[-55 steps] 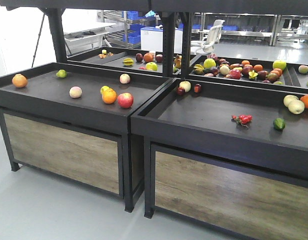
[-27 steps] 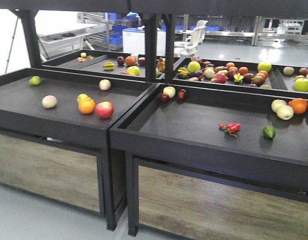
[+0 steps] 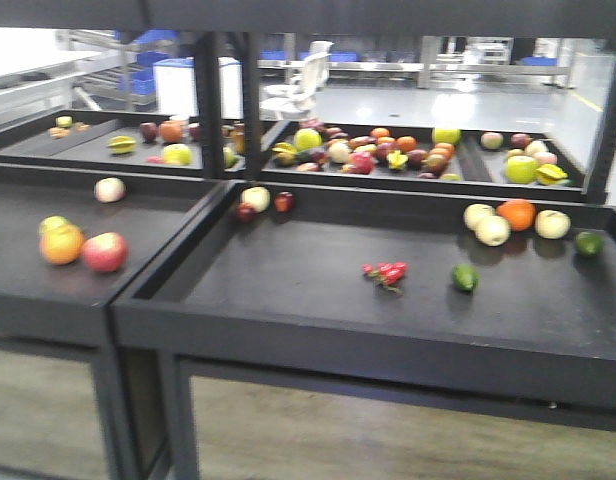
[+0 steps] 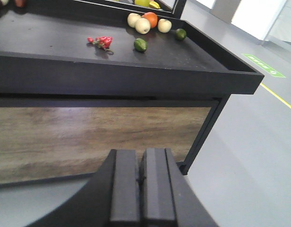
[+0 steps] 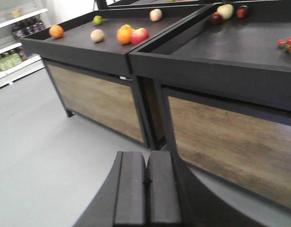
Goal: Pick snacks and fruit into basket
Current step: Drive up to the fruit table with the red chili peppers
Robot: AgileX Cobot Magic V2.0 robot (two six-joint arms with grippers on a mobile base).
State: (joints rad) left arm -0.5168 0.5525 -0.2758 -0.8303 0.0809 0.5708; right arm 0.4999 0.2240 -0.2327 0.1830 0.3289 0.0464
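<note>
Since no basket and no snacks show in any view and both fruits lie untouched, the task looks barely begun, with everything left to do. The room is a wide hall with a smooth grey floor point(image 5: 51, 156). The black raised-rim bench point(image 3: 368, 335) with a wood-look front carries the bunch of small glossy red fruits point(image 3: 386, 272) near mid-surface, and the green oval fruit point(image 3: 465, 277) lies near it, not touching. The left hand point(image 4: 141, 161) and the right hand point(image 5: 147, 161) hang low before the bench, fingers pressed together, holding nothing.
</note>
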